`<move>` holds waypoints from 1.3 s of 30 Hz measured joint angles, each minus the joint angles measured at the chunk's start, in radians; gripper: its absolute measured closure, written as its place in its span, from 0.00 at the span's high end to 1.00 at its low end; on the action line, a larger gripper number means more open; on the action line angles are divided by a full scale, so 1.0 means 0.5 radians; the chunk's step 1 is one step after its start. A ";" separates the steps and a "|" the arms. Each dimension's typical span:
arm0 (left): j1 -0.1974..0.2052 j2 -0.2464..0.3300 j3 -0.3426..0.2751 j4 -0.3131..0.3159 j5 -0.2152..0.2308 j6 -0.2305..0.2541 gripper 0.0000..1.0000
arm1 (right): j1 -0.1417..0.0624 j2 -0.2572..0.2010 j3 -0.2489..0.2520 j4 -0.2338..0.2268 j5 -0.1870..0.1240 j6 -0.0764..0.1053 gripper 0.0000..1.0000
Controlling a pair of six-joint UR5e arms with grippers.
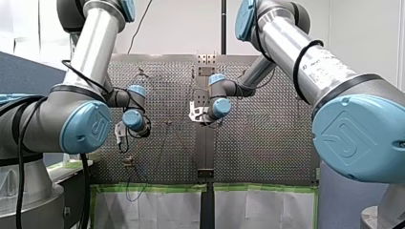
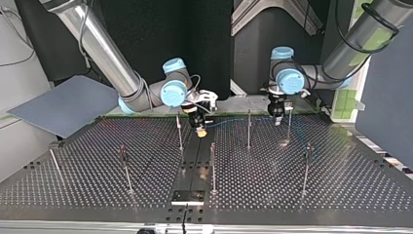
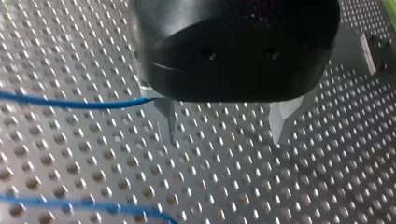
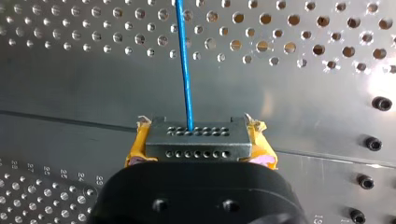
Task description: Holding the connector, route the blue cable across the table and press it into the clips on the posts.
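Observation:
In the right wrist view my right gripper, with yellow pads, is shut on the grey perforated connector. The blue cable leaves the connector and runs straight ahead over the table. In the top view this gripper hangs by the centre strip, near a post. My left gripper is open, with nothing between its metal fingers. One run of the cable ends beside one finger, and another run lies on the plate below. In the top view the left gripper hovers between two posts.
Several thin posts stand across the perforated table, among them one on the centre strip and others toward the near side. A grey board leans at the top view's left. Green tape edges the table's far side.

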 joint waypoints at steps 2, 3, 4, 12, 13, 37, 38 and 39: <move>-0.015 0.039 -0.038 0.021 0.000 -0.029 1.00 | -0.003 0.000 0.000 -0.001 -0.001 0.002 0.00; -0.023 0.055 -0.050 0.023 0.000 -0.042 1.00 | -0.005 0.000 0.000 -0.002 -0.002 0.002 0.00; -0.033 0.077 -0.061 0.020 0.000 -0.056 1.00 | -0.006 0.000 0.000 -0.003 -0.002 0.003 0.00; -0.125 0.218 -0.124 -0.060 -0.006 -0.051 1.00 | -0.026 0.000 0.001 -0.001 -0.006 0.004 0.00; -0.138 0.240 -0.139 -0.064 -0.005 -0.053 1.00 | -0.028 0.000 0.001 -0.001 -0.007 0.005 0.00; -0.510 0.515 -0.189 -0.180 -0.144 -0.155 1.00 | -0.075 0.000 0.001 0.000 -0.027 0.014 0.00; -0.519 0.514 -0.189 -0.177 -0.144 -0.155 1.00 | -0.077 0.000 0.001 0.000 -0.034 0.015 0.00; -0.528 0.514 -0.189 -0.173 -0.145 -0.155 1.00 | -0.078 0.000 0.001 -0.001 -0.040 0.016 0.00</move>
